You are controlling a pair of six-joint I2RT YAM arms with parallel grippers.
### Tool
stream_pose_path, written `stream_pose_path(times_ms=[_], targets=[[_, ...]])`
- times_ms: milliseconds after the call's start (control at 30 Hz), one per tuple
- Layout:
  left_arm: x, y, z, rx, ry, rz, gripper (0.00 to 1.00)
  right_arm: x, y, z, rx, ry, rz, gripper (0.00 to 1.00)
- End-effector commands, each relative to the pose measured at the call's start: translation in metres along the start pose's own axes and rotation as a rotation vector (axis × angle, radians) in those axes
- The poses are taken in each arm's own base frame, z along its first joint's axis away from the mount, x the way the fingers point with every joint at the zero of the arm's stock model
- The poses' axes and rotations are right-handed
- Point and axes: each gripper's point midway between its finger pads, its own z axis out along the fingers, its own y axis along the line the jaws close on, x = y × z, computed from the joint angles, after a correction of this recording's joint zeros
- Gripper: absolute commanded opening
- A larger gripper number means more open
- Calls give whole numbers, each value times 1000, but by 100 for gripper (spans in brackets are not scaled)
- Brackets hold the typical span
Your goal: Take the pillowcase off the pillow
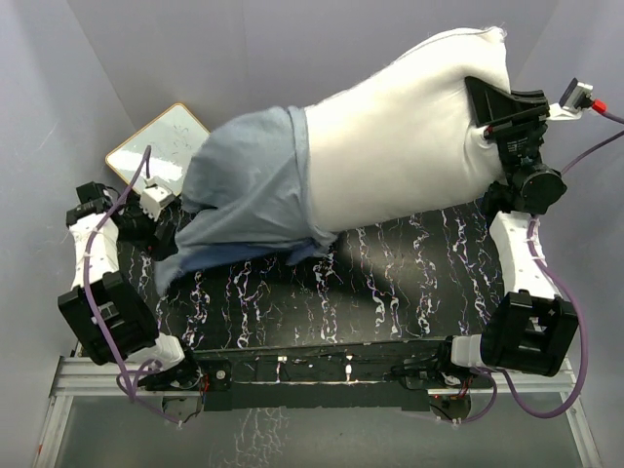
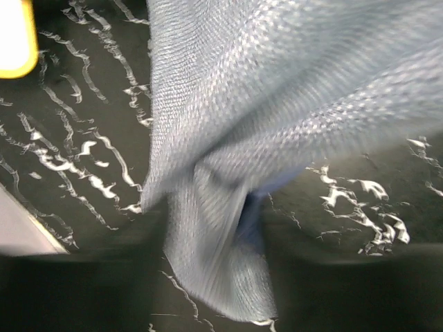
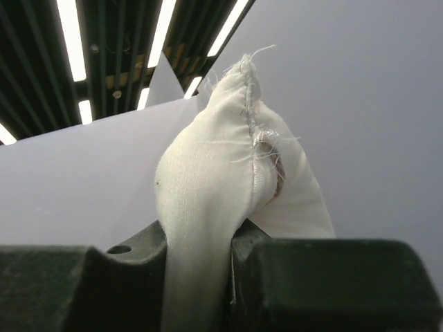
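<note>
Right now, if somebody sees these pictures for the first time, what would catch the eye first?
The plump white pillow, raised across the far right, its corner pinched in the right gripper. Next, the grey-blue pillowcase, bunched over the pillow's left end, over the black marbled table.

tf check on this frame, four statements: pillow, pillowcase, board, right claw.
1. The right claw is clamped on a corner of the pillow. True.
2. The pillowcase is fully off the pillow. False: it covers the pillow's left end.
3. The pillowcase shows mostly its pale grey-blue side. True.
4. The board lies under the pillow's right end. False: it lies at the far left, beyond the pillowcase.
</note>
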Motion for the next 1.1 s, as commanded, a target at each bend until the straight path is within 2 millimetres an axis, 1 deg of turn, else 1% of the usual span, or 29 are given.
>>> stream_pose_path(times_ms=[0, 33, 67, 133, 200, 233, 267, 367, 467, 533, 633, 700, 733, 767, 867, 900, 967, 1000, 1033, 1067], targets=[[-80, -40, -37, 190, -324, 70, 97, -29, 96, 2, -327, -87, -81, 8], [-100, -43, -43, 212, -402, 70, 97, -25, 100, 1, -356, -66, -77, 8], [-117, -42, -47, 212, -439, 76, 97, -21, 104, 0, -383, -47, -74, 8], [-145, -41, -46, 205, -469, 123, 97, -13, 110, 1, -433, -14, -58, 8], [-159, -48, -33, 215, -457, 206, 97, -6, 116, 1, -486, 3, -27, 8], [-162, -56, -26, 231, -441, 238, 97, -4, 118, 2, -502, 5, -17, 8], [-162, -65, -17, 258, -421, 268, 97, -2, 119, 2, -510, 5, -15, 8], [-151, -93, 7, 353, -343, 359, 97, 3, 120, 3, -506, 22, -25, 8], [-144, -110, 27, 416, -304, 392, 97, 5, 120, 1, -490, 24, -40, 8], [-137, -110, 44, 412, -272, 408, 97, 6, 122, -2, -496, 24, -42, 8], [-132, -93, 68, 377, -234, 394, 97, 5, 129, -6, -526, 16, -31, 8], [-126, -94, 76, 428, -201, 375, 97, 3, 137, -8, -552, 17, -35, 8], [-125, -96, 78, 461, -190, 353, 94, 3, 140, -8, -561, 16, -41, 8], [-124, -98, 81, 486, -181, 318, 88, 3, 142, -9, -566, 17, -43, 8], [-134, -97, 87, 508, -172, 146, 57, 0, 140, -8, -558, -2, -34, 8], [-138, -98, 86, 519, -176, 109, 48, -1, 138, -8, -551, -11, -34, 8], [-142, -110, 75, 575, -188, 89, 36, -1, 135, -6, -532, -12, -42, 8], [-144, -114, 71, 589, -203, 88, 26, 0, 134, -5, -521, -6, -52, 8], [-146, -117, 66, 589, -218, 90, 9, 1, 132, -3, -506, 1, -63, 8], [-144, -118, 65, 576, -219, 74, 0, 0, 130, -1, -491, -1, -82, 8]])
